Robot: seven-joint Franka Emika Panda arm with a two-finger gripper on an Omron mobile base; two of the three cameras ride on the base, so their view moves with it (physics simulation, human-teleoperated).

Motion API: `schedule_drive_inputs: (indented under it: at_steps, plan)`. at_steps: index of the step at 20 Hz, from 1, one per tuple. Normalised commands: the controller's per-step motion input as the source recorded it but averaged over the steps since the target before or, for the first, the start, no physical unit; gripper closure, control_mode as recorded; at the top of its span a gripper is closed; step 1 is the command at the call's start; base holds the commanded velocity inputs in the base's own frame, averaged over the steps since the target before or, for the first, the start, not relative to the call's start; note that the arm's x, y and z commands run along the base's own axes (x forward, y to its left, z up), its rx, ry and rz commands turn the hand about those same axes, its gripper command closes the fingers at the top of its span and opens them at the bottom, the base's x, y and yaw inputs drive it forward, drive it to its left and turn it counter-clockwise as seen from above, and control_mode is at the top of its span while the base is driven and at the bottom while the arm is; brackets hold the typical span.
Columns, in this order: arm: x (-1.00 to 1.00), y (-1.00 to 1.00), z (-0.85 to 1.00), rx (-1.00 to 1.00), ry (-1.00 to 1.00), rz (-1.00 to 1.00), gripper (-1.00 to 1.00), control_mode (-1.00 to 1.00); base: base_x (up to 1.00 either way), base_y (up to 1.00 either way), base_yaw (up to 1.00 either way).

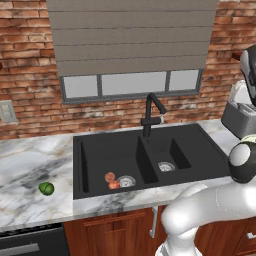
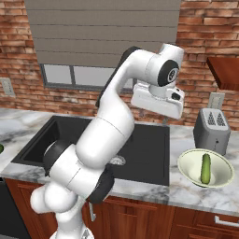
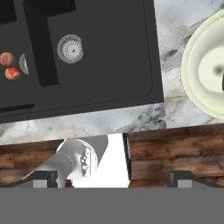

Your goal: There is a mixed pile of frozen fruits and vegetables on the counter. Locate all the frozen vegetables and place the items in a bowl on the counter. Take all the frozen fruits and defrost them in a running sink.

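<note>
Two reddish frozen fruits (image 1: 110, 176) (image 1: 114, 184) lie in the left basin of the black sink (image 1: 100, 155), beside its silver drain; the hand view shows both fruits (image 3: 6, 59) (image 3: 12, 73) too. A round bright-green vegetable (image 1: 46, 188) sits alone on the marble counter (image 1: 25, 160) left of the sink. The dark-green cucumber (image 2: 205, 167) lies in the cream bowl (image 2: 220, 172) on the counter to the right of the sink. My gripper (image 2: 157, 106) hangs high over the sink's right side, open and empty, its tips wide apart in the hand view (image 3: 113, 178). The bowl (image 3: 199, 48) shows at that view's right edge.
A tall black faucet (image 1: 150, 112) rises behind the sink's divider. A grey toaster (image 2: 212, 127) stands just behind the bowl. Brick wall and a window with a blind back the counter. Wood cabinets (image 3: 175, 148) run below the counter's front edge.
</note>
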Motion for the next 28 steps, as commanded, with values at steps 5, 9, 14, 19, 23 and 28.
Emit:
schedule_drive_inputs:
  at_steps: [5, 9, 14, 19, 23, 28]
  plan:
    - [-0.19, 0.88, 0.03, -0.13, -0.07, 0.0, -1.0, -1.0, 0.0, 0.0, 0.0]
    - [-0.13, 0.89, 0.1, -0.09, -0.06, 0.0, -1.0, -1.0, 0.0, 0.0, 0.0]
    - [-0.13, 0.84, 0.29, -0.04, 0.0, 0.0, -1.0, -1.0, 0.0, 0.0, 0.0]
    - [-0.06, 0.88, 0.17, -0.03, 0.0, 0.0, -1.0, -1.0, 0.0, 0.0, 0.0]
    - [0.0, 0.88, 0.03, -0.05, 0.0, 0.0, -1.0, -1.0, 0.0, 0.0, 0.0]
    - [0.0, 0.86, 0.0, -0.08, 0.0, 0.0, -1.0, -1.0, 0.0, 0.0, 0.0]
